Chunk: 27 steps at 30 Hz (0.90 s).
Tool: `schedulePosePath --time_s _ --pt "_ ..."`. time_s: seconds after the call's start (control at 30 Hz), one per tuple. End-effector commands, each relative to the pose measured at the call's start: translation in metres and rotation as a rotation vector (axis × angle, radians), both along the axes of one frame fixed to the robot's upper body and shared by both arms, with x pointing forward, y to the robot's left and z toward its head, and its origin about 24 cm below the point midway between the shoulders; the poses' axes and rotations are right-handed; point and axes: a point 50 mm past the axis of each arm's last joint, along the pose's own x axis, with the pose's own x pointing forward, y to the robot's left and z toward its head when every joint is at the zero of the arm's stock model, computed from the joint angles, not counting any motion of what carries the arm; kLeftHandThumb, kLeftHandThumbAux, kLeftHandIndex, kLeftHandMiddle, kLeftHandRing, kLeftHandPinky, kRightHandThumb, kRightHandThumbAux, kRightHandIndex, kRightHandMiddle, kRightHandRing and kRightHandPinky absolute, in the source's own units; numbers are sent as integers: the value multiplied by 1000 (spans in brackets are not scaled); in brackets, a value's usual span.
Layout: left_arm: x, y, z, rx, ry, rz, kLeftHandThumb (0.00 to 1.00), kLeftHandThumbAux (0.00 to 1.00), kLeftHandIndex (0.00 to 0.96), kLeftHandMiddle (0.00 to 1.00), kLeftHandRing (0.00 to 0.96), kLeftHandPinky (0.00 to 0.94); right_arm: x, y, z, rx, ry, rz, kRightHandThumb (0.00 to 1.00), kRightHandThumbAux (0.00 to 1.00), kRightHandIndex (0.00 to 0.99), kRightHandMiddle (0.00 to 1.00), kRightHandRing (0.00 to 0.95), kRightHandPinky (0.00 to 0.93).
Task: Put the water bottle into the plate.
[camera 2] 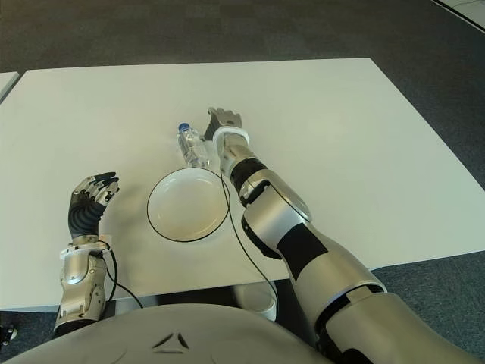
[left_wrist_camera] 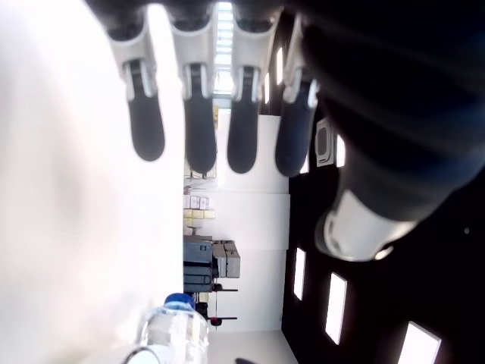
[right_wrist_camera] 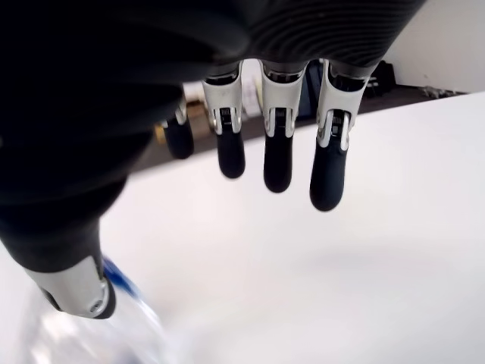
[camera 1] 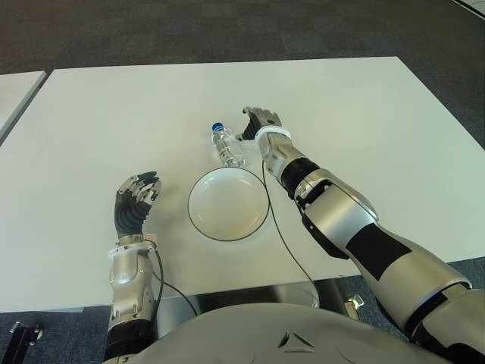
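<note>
A clear water bottle with a blue cap lies on its side on the white table, just beyond the white plate. My right hand hovers right of the bottle's cap end, fingers spread and holding nothing; in the right wrist view the bottle shows blurred below the thumb. My left hand shows to the left of the plate with relaxed fingers and nothing in it. The plate holds nothing.
The table's front edge runs just behind the plate toward me. A second table's corner shows at the far left. A black cable trails from my right forearm past the plate's right rim.
</note>
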Motion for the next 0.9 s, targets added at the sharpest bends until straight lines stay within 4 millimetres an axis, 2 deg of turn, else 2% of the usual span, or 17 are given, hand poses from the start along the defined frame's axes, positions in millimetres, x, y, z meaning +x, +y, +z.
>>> schedulePosePath --time_s 0.03,0.17,0.33,0.5,0.9 --pt "2 -3 -5 2 30 -17 699 725 409 327 338 372 -15 8 -18 324 18 24 590 715 359 499 543 593" --pt "8 -4 -7 5 37 -30 699 726 409 328 340 376 -15 -7 -16 524 -5 37 669 726 404 547 582 622" --pt "12 -4 -9 10 41 -46 698 726 409 334 347 383 -17 -25 -16 691 -35 67 696 731 419 507 526 525" --pt "17 -6 -8 22 37 -68 698 726 410 335 346 370 -29 -41 -14 904 -104 93 702 733 421 489 493 468" --pt "26 -10 -3 57 28 -108 693 725 408 326 330 355 -59 -60 -19 1190 -159 57 699 735 425 500 512 528"
